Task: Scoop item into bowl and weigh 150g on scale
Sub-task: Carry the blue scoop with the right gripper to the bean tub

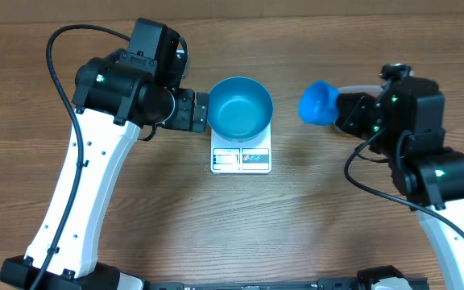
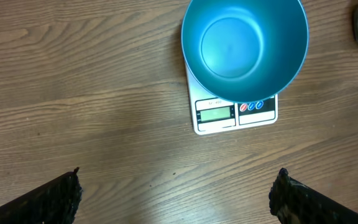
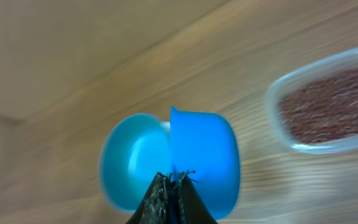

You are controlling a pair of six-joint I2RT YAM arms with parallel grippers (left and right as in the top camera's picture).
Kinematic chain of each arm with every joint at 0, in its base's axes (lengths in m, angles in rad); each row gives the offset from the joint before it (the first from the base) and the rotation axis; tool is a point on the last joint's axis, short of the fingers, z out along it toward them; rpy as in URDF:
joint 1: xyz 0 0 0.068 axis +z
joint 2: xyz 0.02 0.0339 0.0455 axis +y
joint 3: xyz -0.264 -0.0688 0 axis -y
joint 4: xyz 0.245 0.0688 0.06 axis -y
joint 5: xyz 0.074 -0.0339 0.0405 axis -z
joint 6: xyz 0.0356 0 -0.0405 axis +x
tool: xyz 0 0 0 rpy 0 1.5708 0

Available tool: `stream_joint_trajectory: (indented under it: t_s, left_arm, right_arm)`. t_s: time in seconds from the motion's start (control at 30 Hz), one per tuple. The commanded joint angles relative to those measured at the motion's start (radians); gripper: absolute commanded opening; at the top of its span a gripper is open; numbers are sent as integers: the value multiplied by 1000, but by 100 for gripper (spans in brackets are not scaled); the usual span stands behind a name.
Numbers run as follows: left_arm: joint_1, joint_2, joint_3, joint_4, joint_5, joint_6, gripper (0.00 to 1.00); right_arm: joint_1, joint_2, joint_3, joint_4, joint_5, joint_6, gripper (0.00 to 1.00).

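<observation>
Overhead view: the round deep blue bowl (image 1: 240, 107) stands empty on the small flat white square scale (image 1: 241, 159), hiding its rear part. Left of the scale, the left hand (image 1: 202, 111) has its fingers wide apart and holds nothing. Right of the scale, the right hand (image 3: 174, 182) is clamped on the small blue plastic scoop (image 3: 197, 149), which is blurred. The dark red-brown beans (image 3: 331, 102) lie in a clear plastic tub (image 3: 272, 109), cut off at the edge.

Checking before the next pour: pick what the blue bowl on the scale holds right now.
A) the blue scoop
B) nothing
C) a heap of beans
B: the blue bowl on the white scale shows only its bare inside, while the beans lie in the clear tub.
</observation>
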Motion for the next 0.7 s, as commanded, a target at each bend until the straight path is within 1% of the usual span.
stream_joint_trajectory:
  t_s: [0.0, 0.1, 0.2, 0.23, 0.33, 0.4, 0.5, 0.67]
  left_arm:
    - [3, -16, 11, 4, -12, 23, 100]
    - [3, -15, 11, 4, -12, 23, 100]
    - [3, -15, 11, 4, -12, 23, 100]
    - [3, -15, 11, 4, -12, 23, 100]
    - [3, -15, 11, 3, -12, 23, 100]
    - [3, -15, 11, 4, -12, 23, 100]
    - [3, -15, 11, 3, -12, 23, 100]
    - [3, -15, 11, 4, -12, 23, 100]
  right_arm:
    - [-7, 18, 122, -69, 215, -97, 4]
    - [-7, 95, 243, -175, 307, -170, 4]
    - [-7, 179, 345, -258, 381, -207, 4]
    - [-7, 240, 407, -299, 419, -231, 4]
    - [-7, 326, 482, -346, 490, -261, 4]
    - [-7, 389, 521, -364, 559, -280, 4]
    - [-7, 441, 525, -351, 630, -310, 4]
    - [-6, 509, 525, -349, 698, -357, 4]
